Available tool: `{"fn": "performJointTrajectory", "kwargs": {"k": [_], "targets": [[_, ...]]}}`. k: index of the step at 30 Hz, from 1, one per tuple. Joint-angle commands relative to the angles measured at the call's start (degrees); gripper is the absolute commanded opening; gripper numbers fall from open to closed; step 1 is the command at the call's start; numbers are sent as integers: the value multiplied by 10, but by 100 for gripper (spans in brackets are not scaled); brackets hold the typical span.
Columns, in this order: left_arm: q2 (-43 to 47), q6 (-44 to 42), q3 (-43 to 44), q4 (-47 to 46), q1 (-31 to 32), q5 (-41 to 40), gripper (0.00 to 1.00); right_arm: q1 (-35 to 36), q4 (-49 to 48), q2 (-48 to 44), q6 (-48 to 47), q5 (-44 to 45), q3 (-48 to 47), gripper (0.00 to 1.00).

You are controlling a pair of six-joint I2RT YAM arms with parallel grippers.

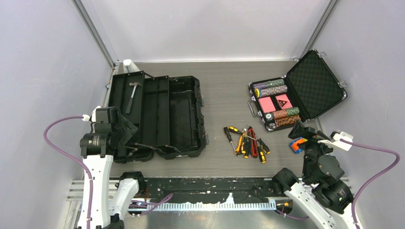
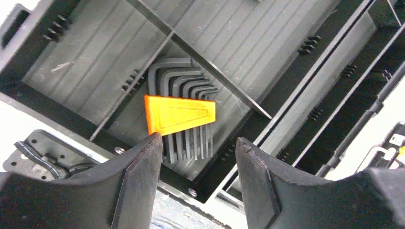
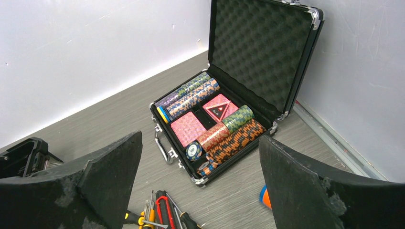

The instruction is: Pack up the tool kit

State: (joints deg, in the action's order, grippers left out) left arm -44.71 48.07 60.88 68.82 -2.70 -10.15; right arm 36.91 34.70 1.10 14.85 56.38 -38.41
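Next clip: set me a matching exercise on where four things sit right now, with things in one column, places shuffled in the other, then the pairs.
Things
1. hammer
2. hex key set
3. screwdriver pile
4. poker chip case

Places
A. on the bare table, right of the toolbox
B. far right of the table, lid open
C. in the toolbox, directly below the left claw
D. in the toolbox, toward its far left end, away from both claws

Pairs: 1-D, 2-C, 3-A, 4-B
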Motion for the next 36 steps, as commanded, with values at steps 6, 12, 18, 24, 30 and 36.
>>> {"fn": "performJointTrajectory", "kwargs": {"k": [6,12,18,24,30,36], "targets": [[-7,32,17,-40,0,86,59,-1,-21,-2,-8,3,1,96],[-5,10,40,-44,1,78,59,-1,-21,2,-8,2,0,96],[-16,-44,85,-34,1,29,60,0,-21,5,-8,-5,-1,96],[23,-165,75,-85,1,1,67,-1,-8,49,-2,-88,-26,97],[82,-267,40,-137,1,29,89,-1,69,226,54,-177,-102,97],[165,-326,-15,-203,41,96,100,-2,81,390,65,-294,-135,98]]}}
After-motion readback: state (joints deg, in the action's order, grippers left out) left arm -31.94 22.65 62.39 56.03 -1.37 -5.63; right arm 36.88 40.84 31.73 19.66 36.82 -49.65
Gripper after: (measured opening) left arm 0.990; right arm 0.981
